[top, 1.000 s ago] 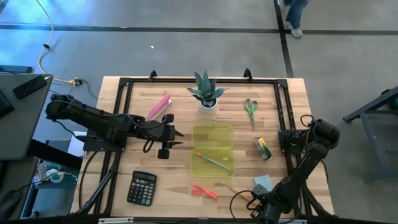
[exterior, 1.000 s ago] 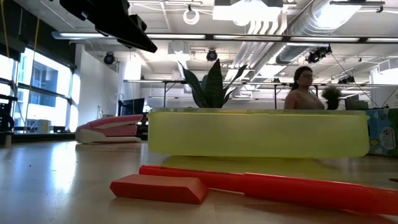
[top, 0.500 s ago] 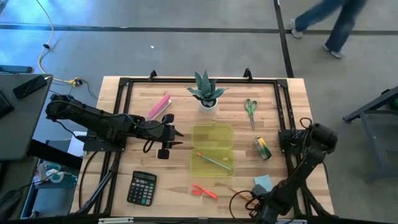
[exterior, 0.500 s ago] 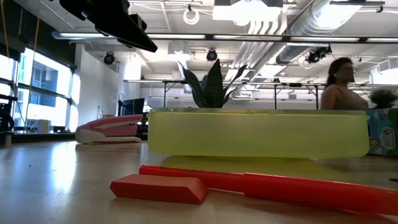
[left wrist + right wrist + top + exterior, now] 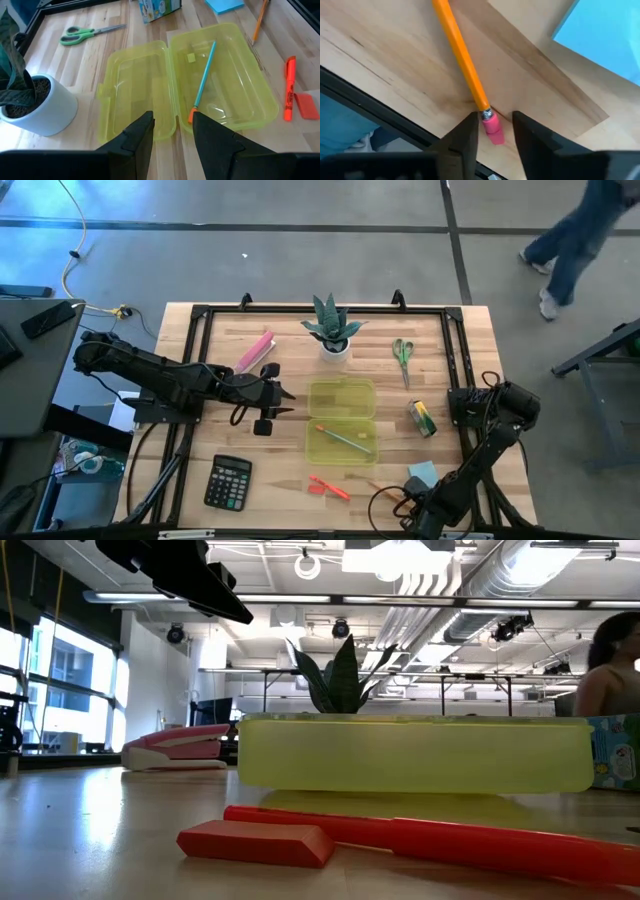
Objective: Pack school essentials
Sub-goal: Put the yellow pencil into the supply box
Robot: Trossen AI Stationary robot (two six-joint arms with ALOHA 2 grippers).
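The open yellow case lies mid-table with the green pencil and a small yellow piece in one half. My left gripper hovers open and empty at the case's left edge. My right gripper is open near the table's front right; its fingers stand on either side of the pink eraser end of the orange pencil, which lies flat on the table. The red-orange pen, green-handled scissors, green/yellow block and light-blue note pad lie on the table.
A potted plant stands behind the case. A pink bar lies at the far left and a black calculator at the near left. A flat red piece lies by the pen. A person walks past the far right.
The person beyond the table's far edge has walked toward the right. My right gripper has moved lower toward the orange pencil; my left gripper and all the things on the table have stayed where they were.
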